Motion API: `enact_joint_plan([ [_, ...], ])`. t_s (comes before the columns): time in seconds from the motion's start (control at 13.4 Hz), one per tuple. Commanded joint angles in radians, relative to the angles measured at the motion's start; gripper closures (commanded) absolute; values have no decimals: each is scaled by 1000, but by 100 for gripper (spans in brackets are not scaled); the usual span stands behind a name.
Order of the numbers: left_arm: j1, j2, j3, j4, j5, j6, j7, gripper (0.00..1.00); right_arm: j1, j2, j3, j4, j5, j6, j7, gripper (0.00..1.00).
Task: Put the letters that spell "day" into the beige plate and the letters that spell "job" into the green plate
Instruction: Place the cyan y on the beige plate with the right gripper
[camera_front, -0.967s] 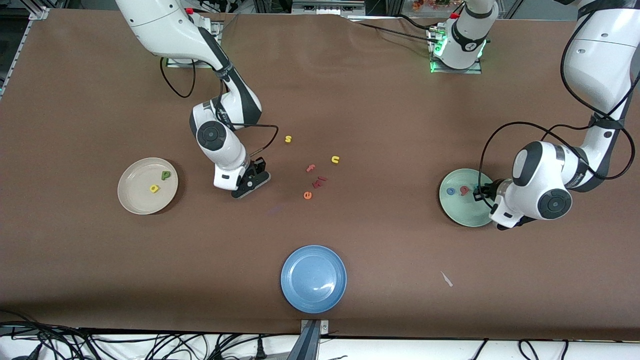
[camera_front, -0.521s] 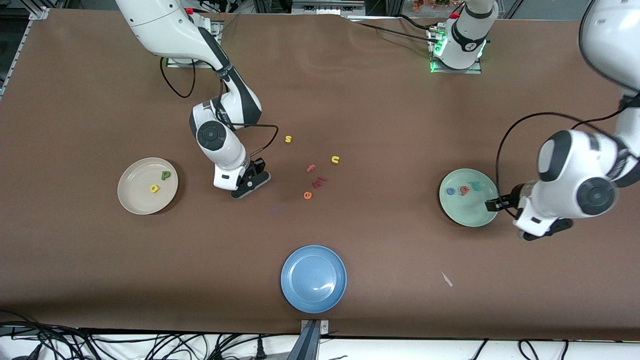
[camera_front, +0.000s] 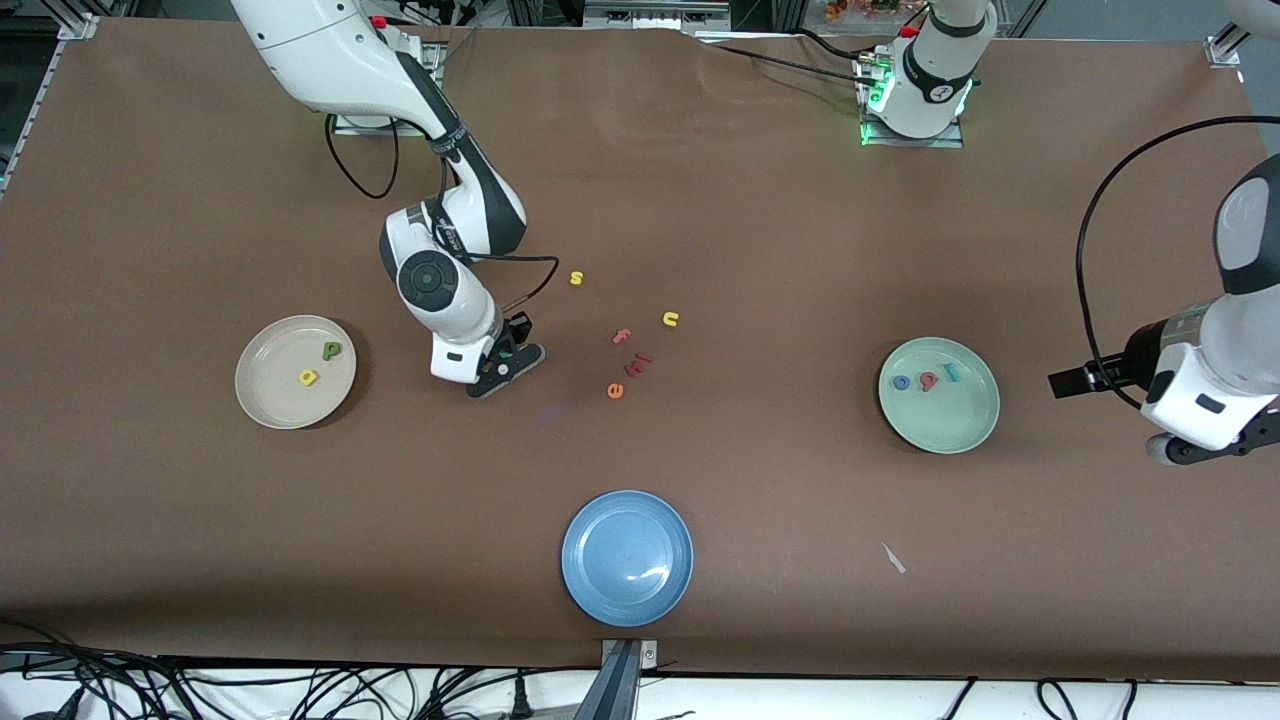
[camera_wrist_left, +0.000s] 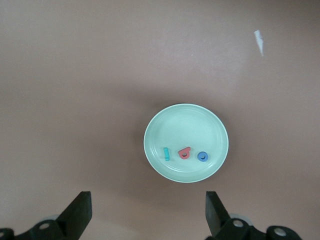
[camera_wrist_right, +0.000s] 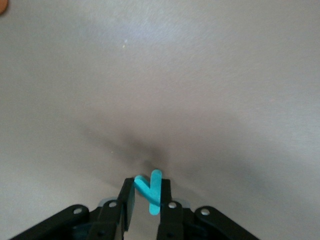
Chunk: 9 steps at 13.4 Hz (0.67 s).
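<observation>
Teal "y" (camera_wrist_right: 151, 191): light, soft foam; pinched across its forked arms between the closed right gripper (camera_wrist_right: 147, 200) fingers. Left gripper (camera_wrist_left: 147, 220): spread wide, empty, above the green plate (camera_wrist_left: 186, 143).

j (camera_front: 953, 372), o (camera_front: 901, 382), b (camera_front: 929, 380) in green plate (camera_front: 945, 428)

Foam letters are the only readable signs: yellow "s" (camera_front: 576, 278), yellow "u" (camera_front: 670, 319), salmon "f" (camera_front: 621, 337) and orange "e" (camera_front: 615, 390) lie on the worktop (camera_front: 760, 250); a teal "y" (camera_wrist_right: 151, 190) sits between the right jaws.
</observation>
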<state>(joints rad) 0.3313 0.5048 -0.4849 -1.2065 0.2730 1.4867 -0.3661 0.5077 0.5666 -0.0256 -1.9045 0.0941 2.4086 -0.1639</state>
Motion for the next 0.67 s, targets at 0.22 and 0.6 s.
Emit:
enact_joint_plan([
  [0.22, -101, -29, 52, 56, -14, -42, 147, 0, 0, -86, -199, 16, 13, -184, 9, 98],
  [0.6, -285, -84, 351, 33, -211, -23, 209, 0, 0, -105, -371, 16, 12, -281, -11, 98],
])
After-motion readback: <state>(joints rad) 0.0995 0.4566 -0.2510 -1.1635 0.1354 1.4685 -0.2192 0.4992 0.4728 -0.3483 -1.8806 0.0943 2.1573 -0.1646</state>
